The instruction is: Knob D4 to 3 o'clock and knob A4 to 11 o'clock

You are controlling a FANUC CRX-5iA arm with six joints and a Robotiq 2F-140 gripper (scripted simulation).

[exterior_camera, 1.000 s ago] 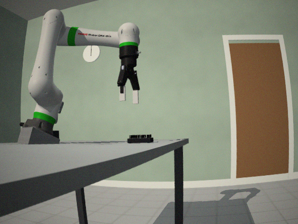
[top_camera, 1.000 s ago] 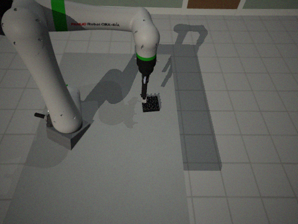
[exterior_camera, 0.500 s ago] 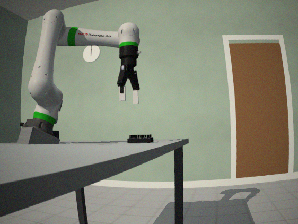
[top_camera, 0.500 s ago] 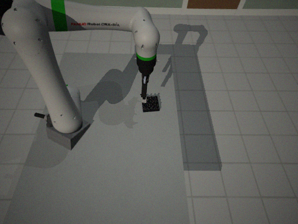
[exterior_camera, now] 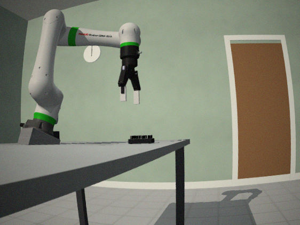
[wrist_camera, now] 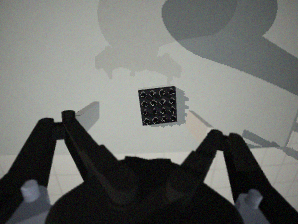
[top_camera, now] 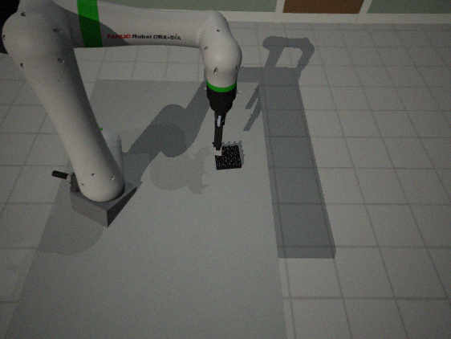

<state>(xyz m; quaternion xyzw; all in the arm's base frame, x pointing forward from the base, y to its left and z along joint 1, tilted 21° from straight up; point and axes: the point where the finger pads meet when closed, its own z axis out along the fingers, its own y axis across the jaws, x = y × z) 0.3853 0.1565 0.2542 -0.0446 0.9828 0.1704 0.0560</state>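
The knob box (top_camera: 228, 157) (exterior_camera: 141, 139) (wrist_camera: 158, 106) is a small black square block with a grid of dark knobs. It stands flat on the grey table (top_camera: 168, 249) (exterior_camera: 80, 157) near the far right edge. The knob lines and names are too small to read. My gripper (exterior_camera: 129, 98) (wrist_camera: 144, 114) is open and empty. It hangs high above the box, its two pale finger pads spread to either side of the box in the wrist view. In the top view the gripper (top_camera: 217, 150) shows edge-on over the box's left side.
The robot's base (top_camera: 100, 201) (exterior_camera: 37, 133) stands on the table to the left of the box. The table's right edge (top_camera: 268, 169) runs close beside the box. A brown door (exterior_camera: 260, 109) is in the far wall.
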